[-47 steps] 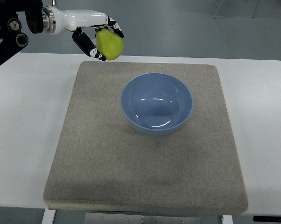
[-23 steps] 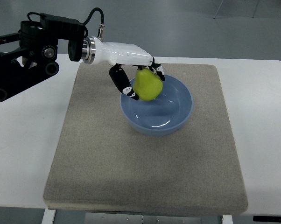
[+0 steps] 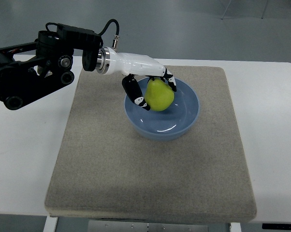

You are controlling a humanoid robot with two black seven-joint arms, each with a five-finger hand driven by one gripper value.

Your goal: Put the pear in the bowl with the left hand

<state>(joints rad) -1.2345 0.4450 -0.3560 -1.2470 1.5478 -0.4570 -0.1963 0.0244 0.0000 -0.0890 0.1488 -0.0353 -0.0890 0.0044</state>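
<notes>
Right now the pear [image 3: 159,94], yellow-green, sits in the grip of the left robot hand [image 3: 148,87], whose fingers [image 3: 136,94] curl around its sides. It hangs over the middle of the blue bowl [image 3: 184,113], a little toward its far side, inside the line of the rim; whether it touches the bowl's inner wall cannot be told from this steep view. The bowl's right and near sides show bare. The bowl stands on a grey mat [image 3: 150,169], toward the mat's far edge and a little right of centre, leaving a broad stretch of mat open on the near side and a narrower strip to the left and right. The mat lies on a white tabletop [image 3: 24,154], which shows free margins on both sides. The left arm reaches in from the picture's left edge, above the mat's far left corner.
</notes>
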